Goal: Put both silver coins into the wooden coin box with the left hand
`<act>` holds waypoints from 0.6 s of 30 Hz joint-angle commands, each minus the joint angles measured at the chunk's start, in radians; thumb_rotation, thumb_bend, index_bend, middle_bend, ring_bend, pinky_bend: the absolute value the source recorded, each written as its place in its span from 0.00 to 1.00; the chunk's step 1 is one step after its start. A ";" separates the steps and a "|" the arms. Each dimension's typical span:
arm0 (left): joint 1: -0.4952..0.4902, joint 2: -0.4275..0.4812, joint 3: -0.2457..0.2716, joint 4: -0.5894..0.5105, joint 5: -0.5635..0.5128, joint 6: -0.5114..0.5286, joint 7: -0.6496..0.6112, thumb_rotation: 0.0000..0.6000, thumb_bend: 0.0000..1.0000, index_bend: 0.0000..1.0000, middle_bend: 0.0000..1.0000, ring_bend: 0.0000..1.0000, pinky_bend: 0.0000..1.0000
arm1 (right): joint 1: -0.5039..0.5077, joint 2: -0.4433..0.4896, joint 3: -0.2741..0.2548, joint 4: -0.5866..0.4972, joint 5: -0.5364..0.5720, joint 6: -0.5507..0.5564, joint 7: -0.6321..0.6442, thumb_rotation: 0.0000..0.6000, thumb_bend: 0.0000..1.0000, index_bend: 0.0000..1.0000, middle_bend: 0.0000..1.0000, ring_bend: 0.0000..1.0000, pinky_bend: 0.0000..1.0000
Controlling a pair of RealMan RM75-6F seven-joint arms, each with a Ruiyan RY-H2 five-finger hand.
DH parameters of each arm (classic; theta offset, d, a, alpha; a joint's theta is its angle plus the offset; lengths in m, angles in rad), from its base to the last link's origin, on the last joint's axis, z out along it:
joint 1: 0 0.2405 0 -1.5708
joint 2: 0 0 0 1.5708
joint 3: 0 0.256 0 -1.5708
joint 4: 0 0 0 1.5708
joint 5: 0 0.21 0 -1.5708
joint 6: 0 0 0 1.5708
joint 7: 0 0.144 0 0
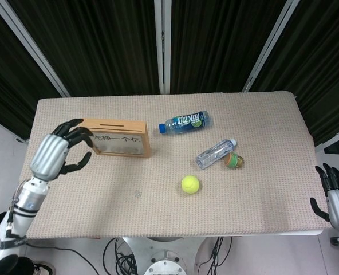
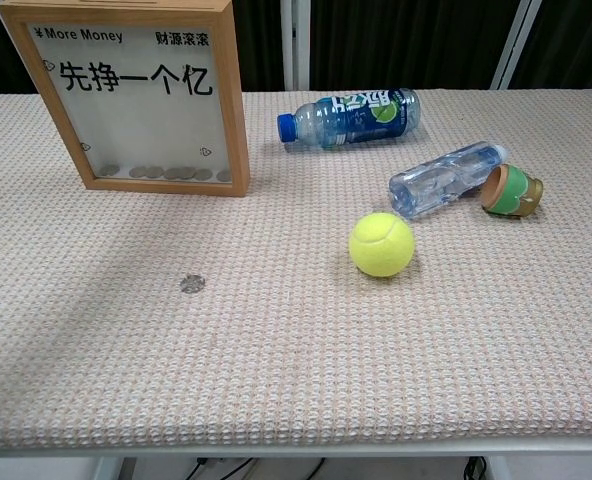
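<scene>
The wooden coin box (image 1: 119,137) (image 2: 141,95) stands upright at the table's left, slot on top, with several coins lying at the bottom behind its clear front. One silver coin (image 1: 138,193) (image 2: 191,284) lies flat on the mat in front of the box. My left hand (image 1: 56,153) hovers left of the box, clear of it, fingers spread and curled, holding nothing; the chest view does not show it. My right hand (image 1: 336,196) hangs off the table's right edge with its fingers apart and empty.
A blue-labelled bottle (image 1: 184,122) (image 2: 349,116) lies behind the centre. A clear bottle (image 1: 215,153) (image 2: 446,178) and a small green-banded cup (image 1: 234,161) (image 2: 510,191) lie to the right. A yellow tennis ball (image 1: 190,184) (image 2: 381,243) sits mid-table.
</scene>
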 commanded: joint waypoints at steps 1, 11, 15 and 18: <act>0.124 -0.054 0.112 0.081 0.119 0.111 -0.004 1.00 0.37 0.49 0.33 0.14 0.23 | -0.001 -0.001 -0.002 -0.001 -0.005 0.003 0.000 1.00 0.32 0.00 0.00 0.00 0.00; 0.150 -0.357 0.171 0.437 0.143 0.053 -0.002 1.00 0.22 0.47 0.33 0.14 0.23 | -0.006 -0.007 -0.015 0.003 -0.009 -0.002 -0.006 1.00 0.32 0.00 0.00 0.00 0.00; 0.127 -0.441 0.161 0.503 0.179 0.047 0.032 1.00 0.21 0.44 0.32 0.14 0.23 | -0.014 -0.002 -0.014 0.002 -0.013 0.014 0.002 1.00 0.32 0.00 0.00 0.00 0.00; 0.111 -0.470 0.168 0.524 0.188 0.013 0.056 1.00 0.21 0.35 0.28 0.14 0.23 | -0.020 0.002 -0.011 0.006 -0.011 0.024 0.017 1.00 0.32 0.00 0.00 0.00 0.00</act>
